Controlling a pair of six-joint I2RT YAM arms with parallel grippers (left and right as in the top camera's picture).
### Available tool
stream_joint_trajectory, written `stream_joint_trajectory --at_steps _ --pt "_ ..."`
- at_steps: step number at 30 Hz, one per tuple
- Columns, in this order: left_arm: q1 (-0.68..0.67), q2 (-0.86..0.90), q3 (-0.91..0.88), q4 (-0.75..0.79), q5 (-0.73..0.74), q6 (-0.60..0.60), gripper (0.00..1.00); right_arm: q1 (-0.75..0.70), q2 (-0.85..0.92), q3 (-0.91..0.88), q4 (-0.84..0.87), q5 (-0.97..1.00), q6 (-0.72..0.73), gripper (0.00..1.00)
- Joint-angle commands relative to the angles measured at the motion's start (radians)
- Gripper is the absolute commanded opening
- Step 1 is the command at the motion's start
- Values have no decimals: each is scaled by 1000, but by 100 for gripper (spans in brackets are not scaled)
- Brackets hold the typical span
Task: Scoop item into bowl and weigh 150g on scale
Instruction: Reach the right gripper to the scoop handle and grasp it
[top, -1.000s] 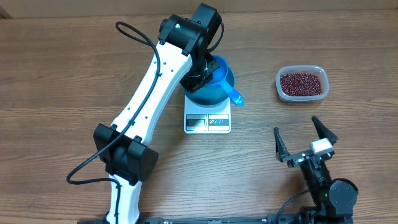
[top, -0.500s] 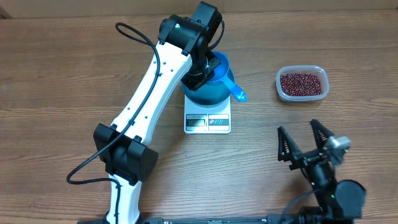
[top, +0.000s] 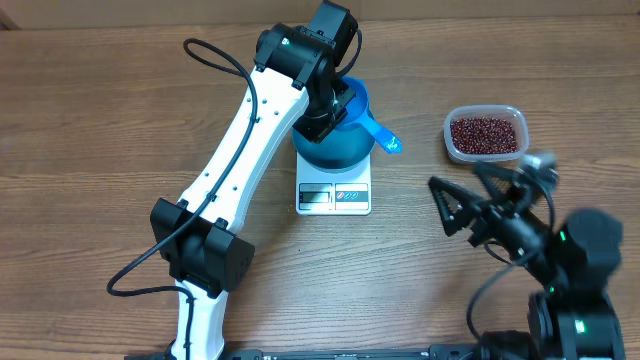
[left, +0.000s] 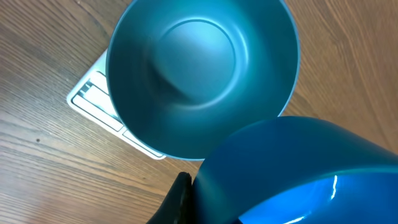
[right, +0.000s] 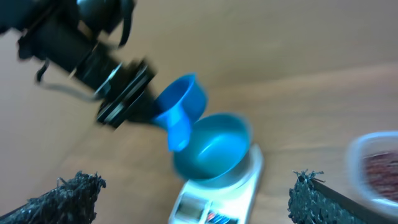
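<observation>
Change in last second: my right gripper (top: 478, 200) swung up from near edge toward tub (top: 455, 140), jaws wide apart, nothing held. Scoop (top: 385, 143) turned a little, handle now pointing right past bowl (top: 335, 150) rim. Left gripper (top: 335, 105) jaws clamped on scoop, above bowl. Bowl sits on scale (top: 334, 195); left wrist view shows it bare inside. Beans (top: 485, 133) all in tub, right of scale, well apart. My read: no scooping done yet, weighing not begun. Count on worktop (top: 100, 120): one bowl, one scale, one scoop, one tub, one bean heap.
</observation>
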Motion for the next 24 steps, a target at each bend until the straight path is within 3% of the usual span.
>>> stream_joint_trajectory --at_steps 1,7,11,18,24 --pt "1 -18 20 2 -19 -86 4 5 103 17 40 -244 8 100" --pt "1 -18 20 -3 -49 -169 4 5 257 17 183 -433 194 100" --pt "2 -18 20 -8 -59 -271 4 5 340 17 293 -433 354 100" --pt "2 -18 20 -45 -2 -480 4 5 456 17 484 -298 730 100" --pt "0 -18 20 -48 102 -544 4 12 488 17 492 -145 798 100"
